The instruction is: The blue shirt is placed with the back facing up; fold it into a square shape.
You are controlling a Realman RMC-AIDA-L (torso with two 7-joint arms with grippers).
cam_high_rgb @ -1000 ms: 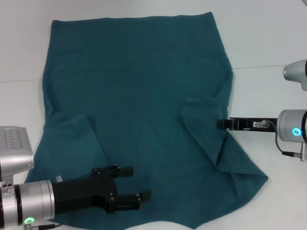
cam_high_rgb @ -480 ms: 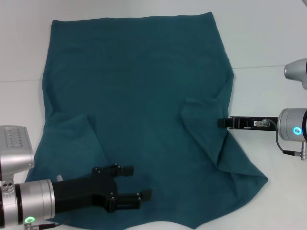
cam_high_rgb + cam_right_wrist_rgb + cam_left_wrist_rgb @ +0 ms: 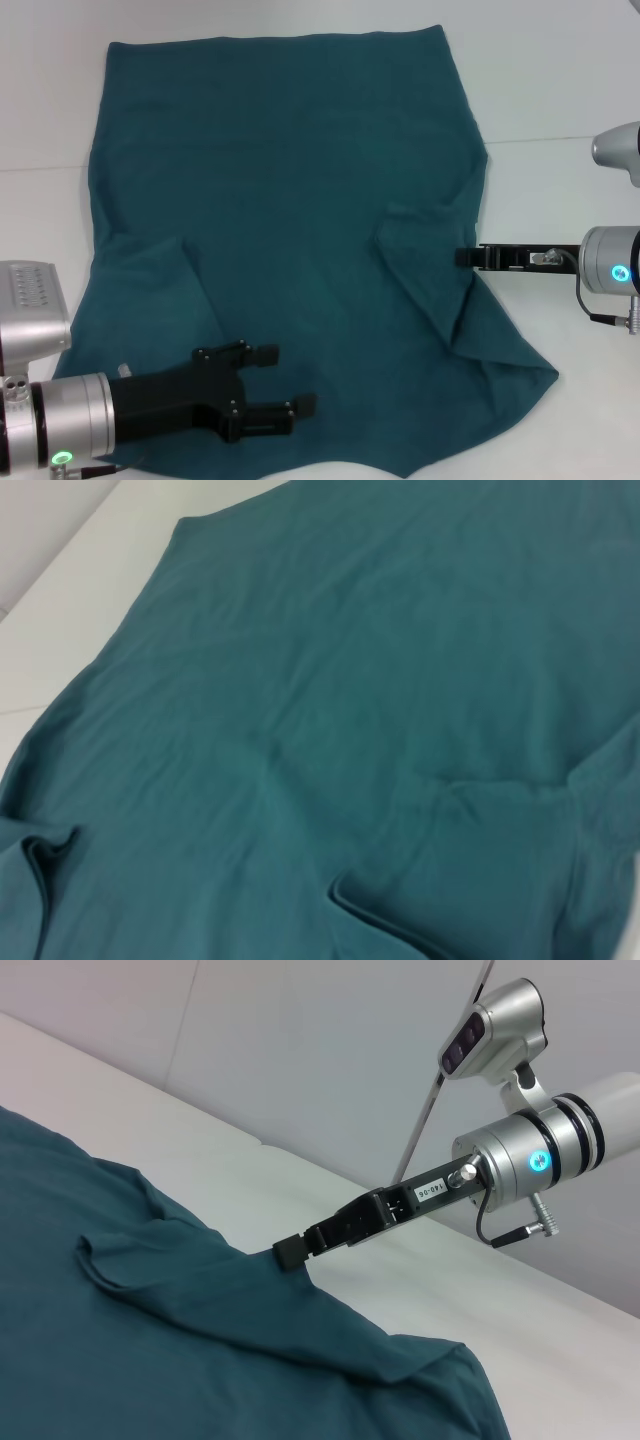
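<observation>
Item: blue shirt (image 3: pixel 290 230), spread flat on the white table (image 3: pixel 560 90), hem at the far side, both short sleeves already turned inward onto the body, the fabric otherwise lying open and unfolded. Left gripper (image 3: pixel 288 380): over the shirt's near-left corner, black fingers spread apart with nothing between them, just above or resting on the cloth; which of the two cannot be told. Right gripper (image 3: pixel 466 257): at the shirt's right edge, tip touching the fabric beside the folded-in right sleeve (image 3: pixel 425 260); whether its fingers are pressed together or pinching the cloth cannot be told, seen edge-on from the head and far off in the left wrist view (image 3: pixel 291 1252). Risks, as judged: soft matte fabric may slip from a shallow pinch; a grip taken on one layer only would drag the sleeve fold open; uneven lifting by the two arms would skew the fold and spoil the square; the rumpled near-right corner (image 3: pixel 520 375) may bunch under a fold. Change against the earlier frames: practically none; shirt, sleeves and both grippers hold the same places, the left gripper shifting at most a hair.
</observation>
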